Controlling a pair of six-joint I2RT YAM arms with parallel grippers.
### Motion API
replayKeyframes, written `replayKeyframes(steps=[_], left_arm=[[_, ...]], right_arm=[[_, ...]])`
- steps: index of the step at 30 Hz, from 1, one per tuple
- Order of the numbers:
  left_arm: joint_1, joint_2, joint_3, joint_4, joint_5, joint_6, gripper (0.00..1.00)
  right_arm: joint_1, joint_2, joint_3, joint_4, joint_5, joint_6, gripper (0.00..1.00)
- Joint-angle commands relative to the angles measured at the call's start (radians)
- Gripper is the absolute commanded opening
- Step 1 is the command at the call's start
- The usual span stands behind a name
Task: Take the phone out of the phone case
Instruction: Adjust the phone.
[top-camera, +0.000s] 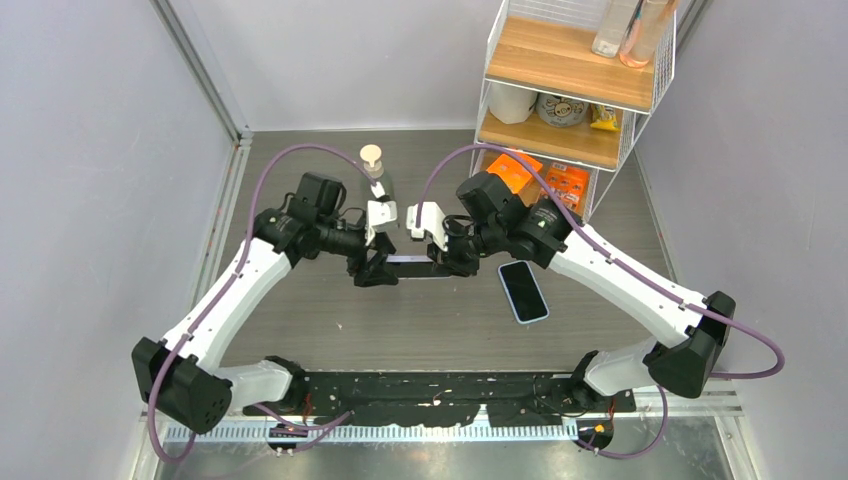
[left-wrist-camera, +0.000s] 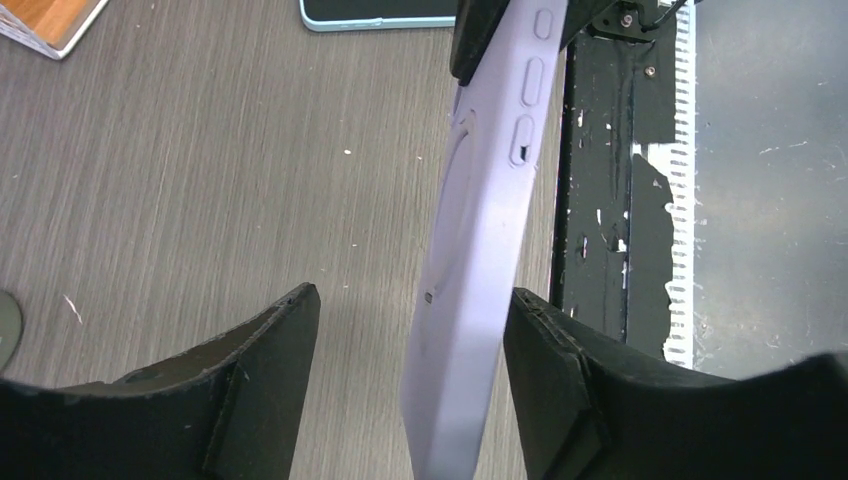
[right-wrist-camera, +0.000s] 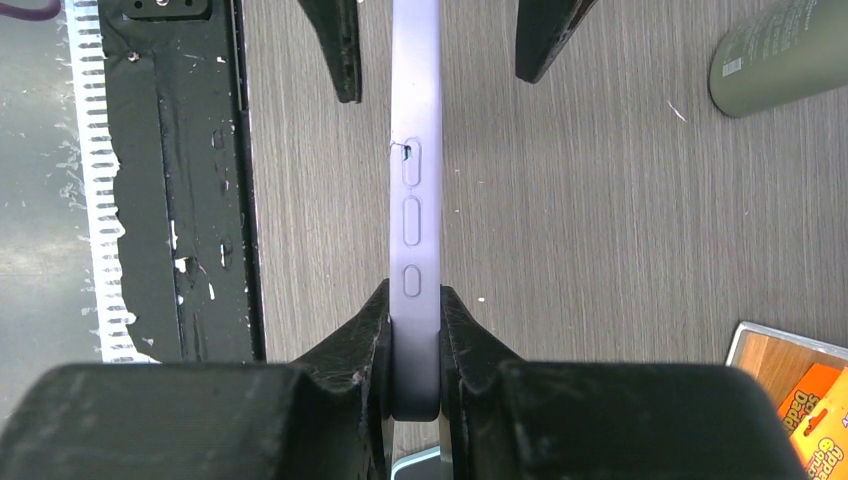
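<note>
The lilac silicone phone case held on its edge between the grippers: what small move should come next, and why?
Probably the right gripper should wait for the left one to close on the lilac silicone phone case and then let go. It is shut on the case's end, the left gripper stands open around it, and the light blue phone already lies on the table.

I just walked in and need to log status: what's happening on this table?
Two robot arms are working on a lavender phone case. The right gripper is clamped on one end, holding it on edge above the table. The left gripper stands open around the other end. A phone lies flat on the table nearby, apparently already out.
</note>
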Motion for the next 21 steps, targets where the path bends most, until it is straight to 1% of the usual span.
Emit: replayKeyframes(steps=[1, 6, 8, 9, 10, 12, 13, 17, 19, 20, 21], left_arm=[[-0.010, 0.022, 0.044, 0.015, 0.007, 0.020, 0.66], [-0.016, 0.047, 0.042, -0.005, 0.010, 0.040, 0.48], [-0.018, 0.054, 0.041, -0.015, 0.011, 0.048, 0.39], [-0.018, 0.057, 0.041, -0.020, 0.011, 0.052, 0.32], [-0.018, 0.061, 0.041, -0.025, 0.011, 0.056, 0.24], [-0.018, 0.066, 0.041, -0.036, 0.009, 0.059, 0.05], [-0.018, 0.067, 0.039, -0.036, 0.006, 0.058, 0.00], [-0.016, 0.051, 0.012, -0.009, -0.007, 0.043, 0.00], [-0.009, 0.030, -0.013, 0.017, -0.006, 0.033, 0.00], [-0.002, 0.018, -0.029, 0.034, -0.006, 0.025, 0.00], [0.007, 0.004, -0.045, 0.054, -0.001, 0.018, 0.00]], right_arm=[[0.007, -0.039, 0.035, 0.071, -0.015, -0.008, 0.05], [0.006, -0.047, 0.027, 0.078, -0.013, -0.009, 0.05], [0.007, -0.049, 0.026, 0.081, -0.012, -0.007, 0.05], [0.007, -0.048, 0.026, 0.083, -0.011, -0.007, 0.05], [0.007, -0.048, 0.027, 0.085, -0.009, -0.004, 0.05], [0.007, -0.048, 0.028, 0.087, -0.009, 0.000, 0.05], [0.007, -0.048, 0.026, 0.088, -0.009, 0.001, 0.05], [0.006, -0.050, 0.024, 0.102, 0.006, 0.017, 0.06], [0.003, -0.053, 0.025, 0.111, 0.020, 0.029, 0.26], [-0.002, -0.056, 0.025, 0.114, 0.027, 0.034, 0.42], [-0.008, -0.058, 0.025, 0.121, 0.029, 0.046, 0.48]])
